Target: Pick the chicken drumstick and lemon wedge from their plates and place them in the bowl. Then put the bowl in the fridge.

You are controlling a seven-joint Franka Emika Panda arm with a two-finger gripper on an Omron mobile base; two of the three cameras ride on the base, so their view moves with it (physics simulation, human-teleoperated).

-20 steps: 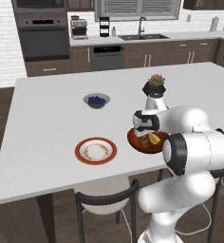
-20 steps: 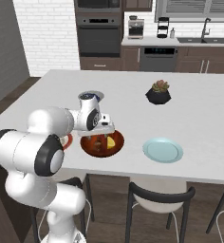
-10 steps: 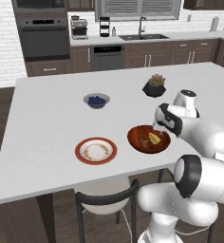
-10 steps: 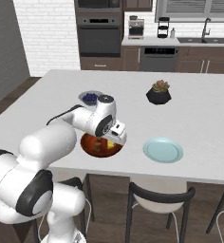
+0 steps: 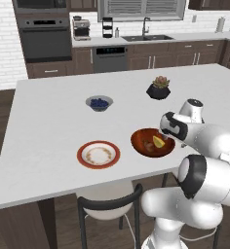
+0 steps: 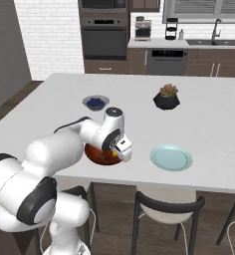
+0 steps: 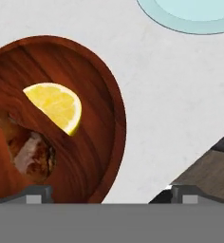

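Left base view: the wooden bowl sits near the counter's front edge, holding the lemon wedge and the chicken drumstick.

Right base view: the gripper hovers over the bowl's right rim.

Hand view: jaws wide open, empty; best to straddle the rim squarely before closing.

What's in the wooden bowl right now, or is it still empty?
Not empty. The bowl holds the lemon wedge and the chicken drumstick, side by side, seen from the hand view.
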